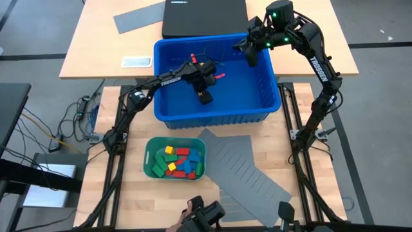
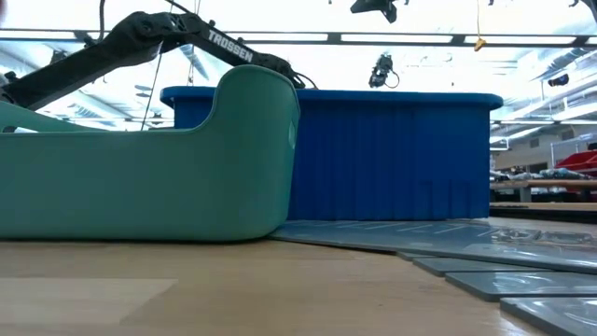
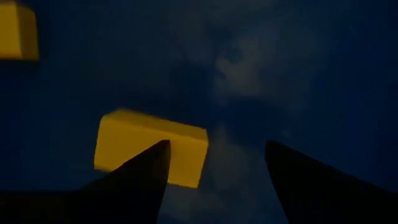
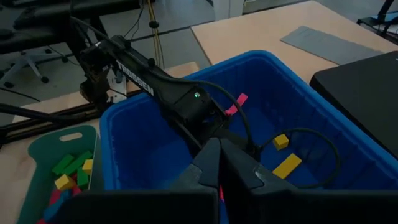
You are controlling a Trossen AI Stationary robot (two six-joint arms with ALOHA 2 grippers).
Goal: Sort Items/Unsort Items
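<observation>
Inside the blue bin (image 1: 212, 119), my left gripper (image 1: 205, 95) points steeply down, open, just above the floor. In the left wrist view its fingers (image 3: 217, 144) stand apart over mostly bare blue floor. A yellow block (image 3: 149, 146) lies flat on the floor, partly behind one fingertip and reaching into the gap. A second yellow block (image 3: 15, 37) lies farther off. My right gripper (image 1: 251, 57) hangs shut (image 4: 221, 149) above the bin's far right corner and holds nothing. The teal tray (image 1: 149, 154) holds several red, yellow, green and blue blocks (image 1: 177, 161).
Grey slotted divider sheets (image 1: 248, 171) lie on the table right of the tray. Behind the bin are a black case (image 1: 203, 16), a grey sheet (image 1: 138, 19) and a white object (image 1: 136, 62). In the low view the tray (image 2: 149, 177) and bin (image 2: 392, 159) hide the left gripper.
</observation>
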